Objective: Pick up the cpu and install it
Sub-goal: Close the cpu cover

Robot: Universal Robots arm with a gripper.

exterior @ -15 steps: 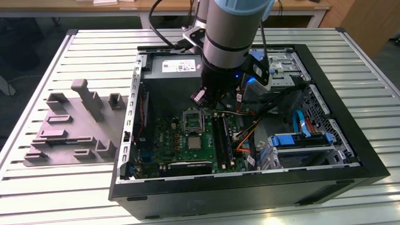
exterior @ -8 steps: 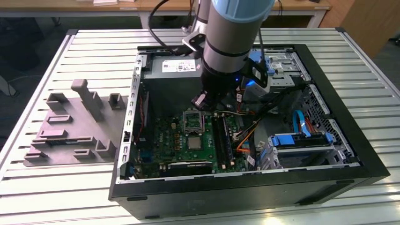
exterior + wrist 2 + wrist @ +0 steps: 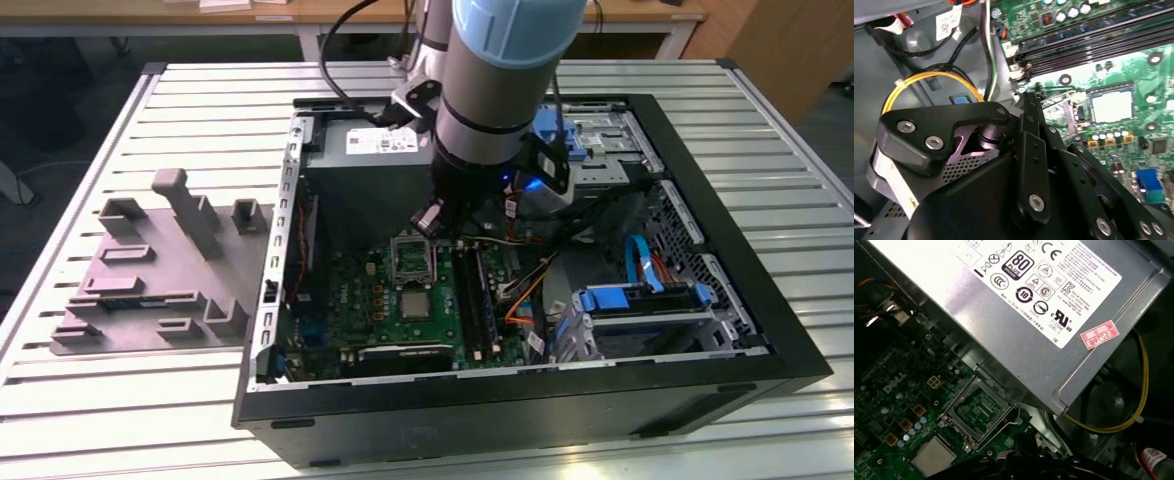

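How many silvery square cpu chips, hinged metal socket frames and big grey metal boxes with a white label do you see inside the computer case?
silvery square cpu chip: 1
hinged metal socket frame: 1
big grey metal box with a white label: 1
Total: 3

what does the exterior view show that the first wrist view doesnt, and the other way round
Exterior view alone: the whole open computer case on a slatted table, a grey fixture block at the exterior view's left, the robot arm reaching into the case, and blue drive brackets.

First wrist view alone: the certification marks and a pink sticker on the power supply, plus a yellow cable beside it.

Both: the grey power supply, the green motherboard, the open empty socket frame, and the cpu lying on the board beside that frame.
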